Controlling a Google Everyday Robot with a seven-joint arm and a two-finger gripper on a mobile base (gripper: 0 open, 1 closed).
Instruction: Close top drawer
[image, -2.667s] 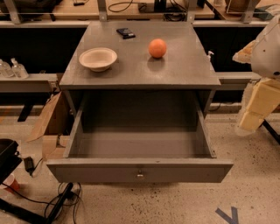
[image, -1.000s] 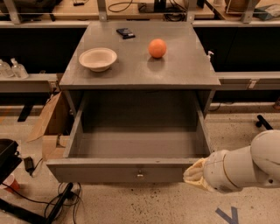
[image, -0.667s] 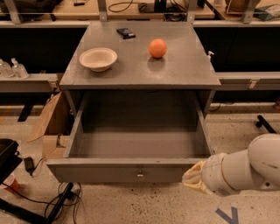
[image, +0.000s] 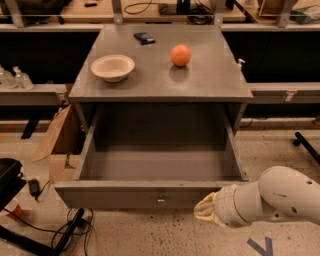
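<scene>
The top drawer (image: 160, 167) of the grey cabinet is pulled fully out toward me. It is a deep, empty grey box with a wide front panel (image: 125, 197) and a small round knob (image: 160, 201) at its centre. My white arm comes in from the lower right. My gripper (image: 204, 209) is at the right part of the drawer's front panel, low and right of the knob. The pale fingers and the white wrist behind them show.
On the cabinet top (image: 160, 85) stand a cream bowl (image: 113, 67), an orange ball (image: 180, 55) and a small dark object (image: 144, 37). A cardboard box (image: 59, 145) and cables (image: 65, 230) lie at the left on the floor. Benches run behind.
My arm came down from the upper right to the drawer's front and has crept left along the panel. The drawer is still pulled out.
</scene>
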